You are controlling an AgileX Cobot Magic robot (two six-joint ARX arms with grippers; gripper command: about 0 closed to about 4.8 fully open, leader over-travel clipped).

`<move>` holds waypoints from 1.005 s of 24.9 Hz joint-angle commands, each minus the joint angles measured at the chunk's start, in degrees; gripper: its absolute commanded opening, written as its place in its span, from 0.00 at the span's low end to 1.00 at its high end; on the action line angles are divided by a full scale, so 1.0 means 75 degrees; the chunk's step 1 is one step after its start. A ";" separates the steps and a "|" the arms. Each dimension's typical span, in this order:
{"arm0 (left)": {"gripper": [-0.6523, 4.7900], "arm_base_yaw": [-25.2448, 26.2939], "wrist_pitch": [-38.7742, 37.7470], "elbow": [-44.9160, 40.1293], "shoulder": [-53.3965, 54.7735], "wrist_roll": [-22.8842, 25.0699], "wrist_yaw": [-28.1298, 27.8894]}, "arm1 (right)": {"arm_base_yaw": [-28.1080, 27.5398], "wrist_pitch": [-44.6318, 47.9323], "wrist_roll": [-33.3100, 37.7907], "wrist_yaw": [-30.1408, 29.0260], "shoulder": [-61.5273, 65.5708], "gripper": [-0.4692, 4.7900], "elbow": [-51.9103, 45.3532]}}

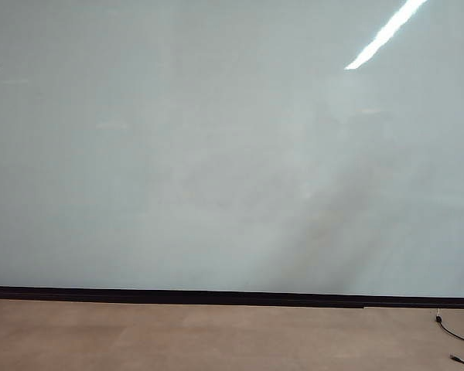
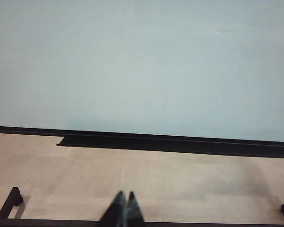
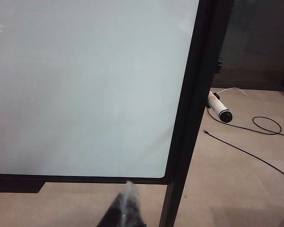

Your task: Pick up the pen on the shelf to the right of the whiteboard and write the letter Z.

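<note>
Right pincer (image 3: 128, 201) closed; pen (image 3: 219, 108) well apart, beyond whiteboard (image 3: 85, 85) frame.

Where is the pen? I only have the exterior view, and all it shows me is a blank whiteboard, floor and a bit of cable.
Observer: The pen, white with a black end, shows only in the right wrist view, just past the whiteboard's dark side frame.
Operator: Is either gripper near it?
Observer: No. The right gripper is shut and sits low in front of the board's bottom corner, well short of the pen.
Operator: And the left one?
Observer: The left gripper is shut too, pointing over bare floor toward the board's dark bottom strip.
Operator: Any writing yet?
Observer: None; the board is blank in all three views.
</note>
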 commanded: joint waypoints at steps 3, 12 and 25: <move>0.11 -0.0003 0.0038 0.0015 0.0003 0.0032 0.0003 | -0.0003 0.0117 0.0017 0.0015 -0.0003 0.08 0.0035; 0.11 -0.0003 0.0038 0.0015 0.0003 0.0032 0.0003 | -0.0006 0.0192 0.0012 0.0443 -0.0003 0.08 0.0035; 0.11 -0.0003 0.0038 0.0015 0.0003 0.0032 0.0003 | -0.0003 0.0184 0.0012 0.2381 -0.0003 0.77 0.0035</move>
